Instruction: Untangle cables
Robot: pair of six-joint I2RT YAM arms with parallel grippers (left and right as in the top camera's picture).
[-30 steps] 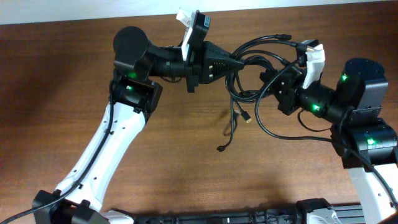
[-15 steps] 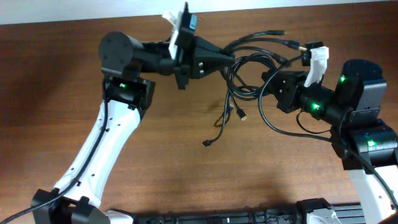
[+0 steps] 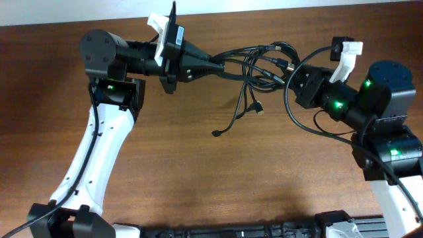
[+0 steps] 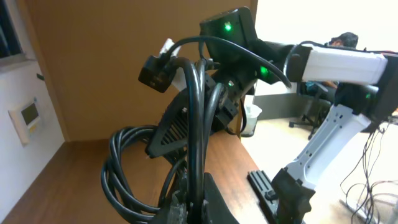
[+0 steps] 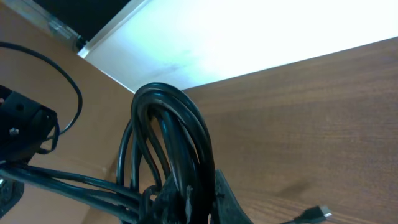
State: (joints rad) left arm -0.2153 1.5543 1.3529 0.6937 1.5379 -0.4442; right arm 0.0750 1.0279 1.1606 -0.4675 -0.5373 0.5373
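A brown wooden table (image 3: 198, 185) spreads below; a wall panel (image 4: 26, 116), perhaps a thermostat, hangs beyond.

Cables (image 3: 251, 56) taut across far middle

Black cables (image 3: 261, 61), tangled in loops, stretch between my left gripper (image 3: 221, 66) and right gripper (image 3: 291, 74), two plugs dangling.

Left arm (image 3: 99, 155): white link shell, black joint housings, green status lights (image 3: 110, 86). Right arm (image 3: 382, 109) alike; white wrist brackets (image 3: 345, 61).
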